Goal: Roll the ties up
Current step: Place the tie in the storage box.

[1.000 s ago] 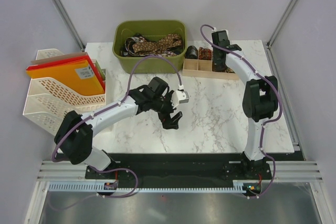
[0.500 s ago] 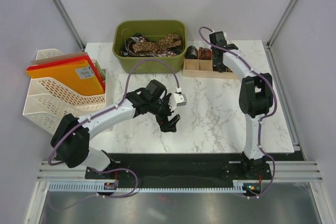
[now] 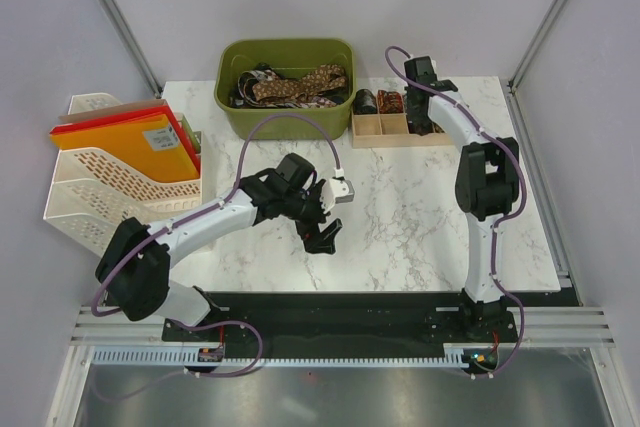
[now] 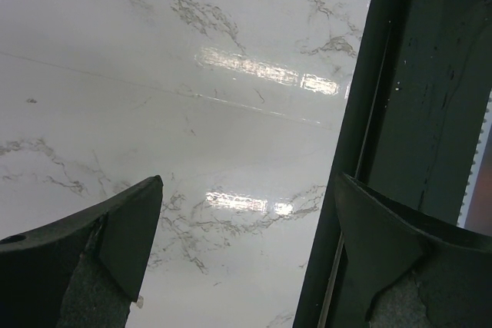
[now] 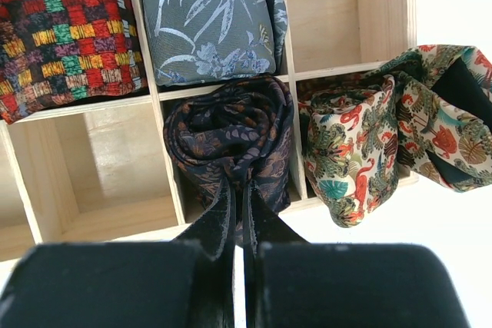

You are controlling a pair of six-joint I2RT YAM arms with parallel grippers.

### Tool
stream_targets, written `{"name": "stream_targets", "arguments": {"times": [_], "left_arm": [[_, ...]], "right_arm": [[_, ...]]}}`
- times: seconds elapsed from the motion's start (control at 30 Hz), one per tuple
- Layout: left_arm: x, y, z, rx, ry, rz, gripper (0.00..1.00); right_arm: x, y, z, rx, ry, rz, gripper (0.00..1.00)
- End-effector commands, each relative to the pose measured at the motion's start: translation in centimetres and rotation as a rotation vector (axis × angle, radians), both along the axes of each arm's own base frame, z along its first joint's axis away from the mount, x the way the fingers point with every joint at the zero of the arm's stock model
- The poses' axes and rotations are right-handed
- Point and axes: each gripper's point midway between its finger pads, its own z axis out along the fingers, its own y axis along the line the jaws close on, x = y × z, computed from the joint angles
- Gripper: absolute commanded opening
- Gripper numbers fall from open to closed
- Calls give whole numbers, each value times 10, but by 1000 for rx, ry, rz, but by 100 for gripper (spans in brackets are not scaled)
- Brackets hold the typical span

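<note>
In the right wrist view, rolled ties fill some compartments of a wooden box (image 5: pixel 338 13): a red checked one (image 5: pixel 61 28), a grey leaf-print one (image 5: pixel 207 21), a dark blue patterned roll (image 5: pixel 231 128) and a flamingo-print tie (image 5: pixel 369 144) spilling over the box's front edge. My right gripper (image 5: pixel 238 193) is shut, its tips pinching the near edge of the dark blue roll in its compartment. More loose ties (image 3: pixel 300 85) lie in the green bin (image 3: pixel 232 107). My left gripper (image 3: pixel 322 232) hangs open over the marble, nothing between its fingers (image 4: pixel 115 243).
The wooden box (image 3: pixel 372 127) stands right of the green bin at the table's back. A white file tray (image 3: pixel 110 177) with red and orange folders sits at the left. The black base strip (image 4: pixel 407 113) marks the table's near edge beside the left gripper.
The left gripper has drawn back slightly toward the left and the near edge. The right wrist has shifted a little over the wooden box, still shut.
</note>
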Motion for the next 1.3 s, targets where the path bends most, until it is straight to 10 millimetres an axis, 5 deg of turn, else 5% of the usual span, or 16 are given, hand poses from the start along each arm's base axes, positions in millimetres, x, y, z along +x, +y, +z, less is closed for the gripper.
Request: {"name": "stream_targets", "arguments": {"times": [0.0,0.23,0.53,0.77,0.9,1.27], "left_arm": [[-5,-2,10,-37,27,7,100],[-6,-2,9,-35,28,-1,100],[-11,3,7,-24,35,-2,100],[-10,2,13,-29,34,-6,100],[-7,1,15,-26,27,-6,100],[-7,-1,17,-25,32,-9,100]], "right_arm": [[6,13,27,70,-49,37,0],[10,18,11,76,-2,79,2],[12,23,16,117,-19,141,26],[1,26,23,135,-72,227,62],[-4,23,28,128,-97,250,74],[-12,9,18,147,-119,236,73]]}}
